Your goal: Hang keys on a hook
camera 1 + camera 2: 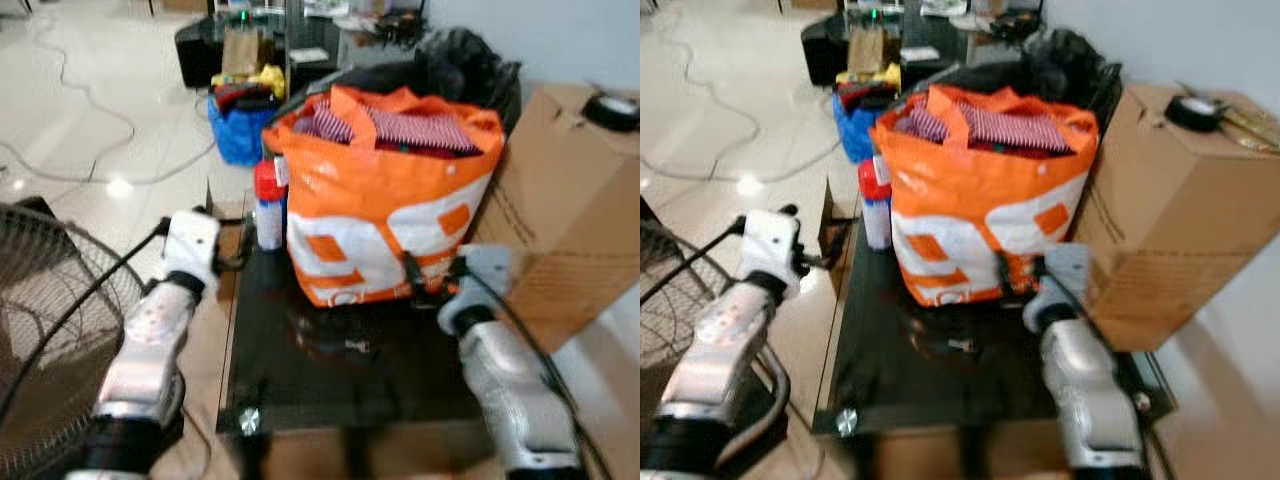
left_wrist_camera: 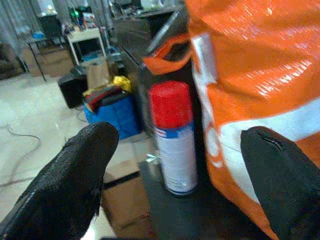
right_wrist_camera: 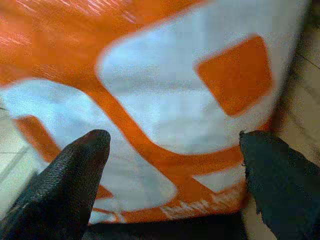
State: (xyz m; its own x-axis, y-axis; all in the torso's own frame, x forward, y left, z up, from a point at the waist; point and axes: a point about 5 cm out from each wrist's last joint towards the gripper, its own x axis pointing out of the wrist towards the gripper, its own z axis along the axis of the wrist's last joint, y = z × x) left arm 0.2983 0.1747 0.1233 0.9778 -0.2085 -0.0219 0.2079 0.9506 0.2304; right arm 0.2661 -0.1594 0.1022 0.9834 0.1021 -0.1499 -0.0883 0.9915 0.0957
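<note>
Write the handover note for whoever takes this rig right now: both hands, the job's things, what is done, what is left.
Left hand: open, holding nothing, raised at the left edge of the dark table, facing the red-capped spray can.
Right hand: open, holding nothing, close in front of the orange and white bag.
Job's things: a small metallic item lies on the table in front of the bag; too blurred to say whether it is the keys. I cannot make out a hook.
Done: nothing picked up.
Left: confirm the keys, grasp them, find the hook, hang them.
Beside the bag: a cardboard box.
</note>
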